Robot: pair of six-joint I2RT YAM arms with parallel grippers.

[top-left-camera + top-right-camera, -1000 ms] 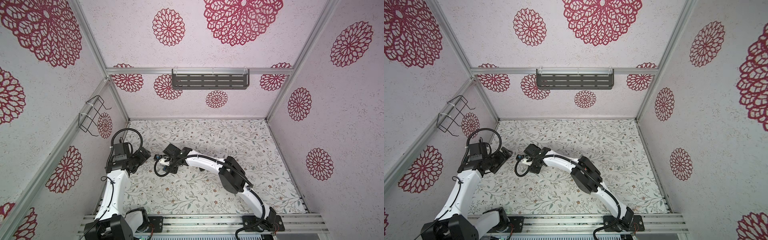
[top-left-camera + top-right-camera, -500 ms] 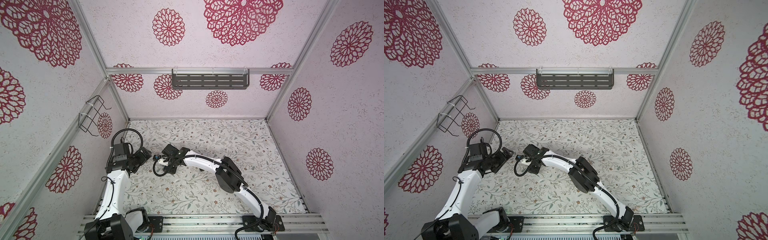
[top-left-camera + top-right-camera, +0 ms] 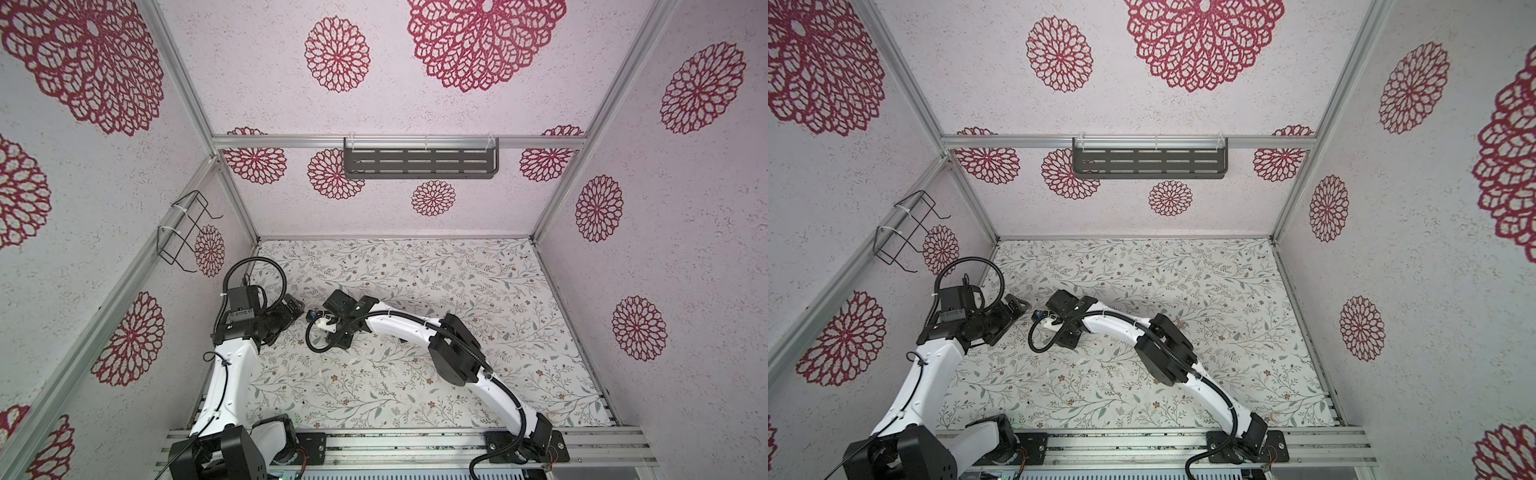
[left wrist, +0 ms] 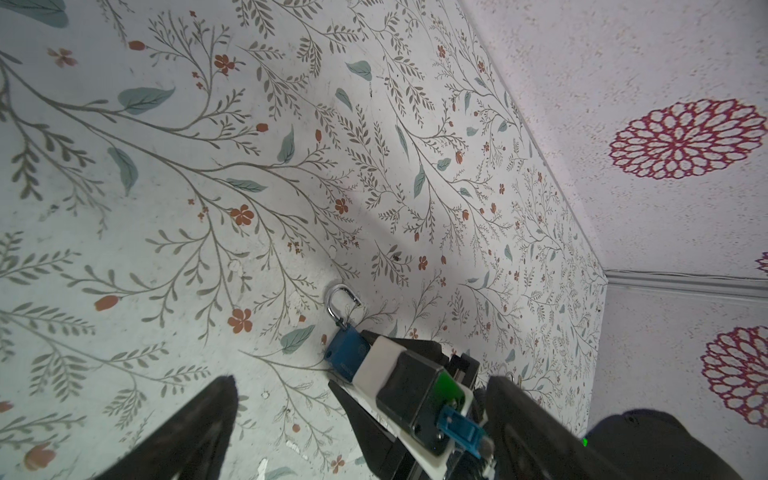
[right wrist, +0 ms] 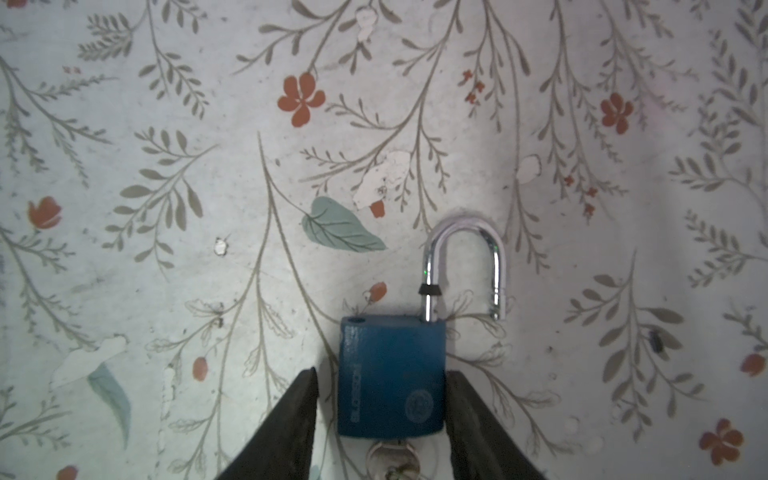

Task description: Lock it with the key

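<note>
On the right gripper [image 5: 380, 372], the black fingers are set about half apart, astride the body of a blue rectangular metal padlock [image 5: 392, 399]; one finger is seen touching the body, while a thin strip of table shows beside the other; whether the body is clamped cannot be told. The padlock is laid flat on the pale tabletop printed with grey sprigs and red flowers [image 5: 166, 124], in its left half; its chrome U-shaped shackle [image 5: 461, 226] is turned aside, the free end clear of the body; a silver key [image 5: 390, 457] is seen at the base, between the fingers.

The left gripper [image 4: 361, 378] is spread wide, with nothing held; it is pointed at the padlock, near but apart.

White walls with crimson rosettes [image 3: 374, 216] are set around the table; a dark grey slotted shelf [image 3: 419, 164] is fixed to the back wall; a black wire basket [image 3: 185, 232] is fixed to the left wall.
</note>
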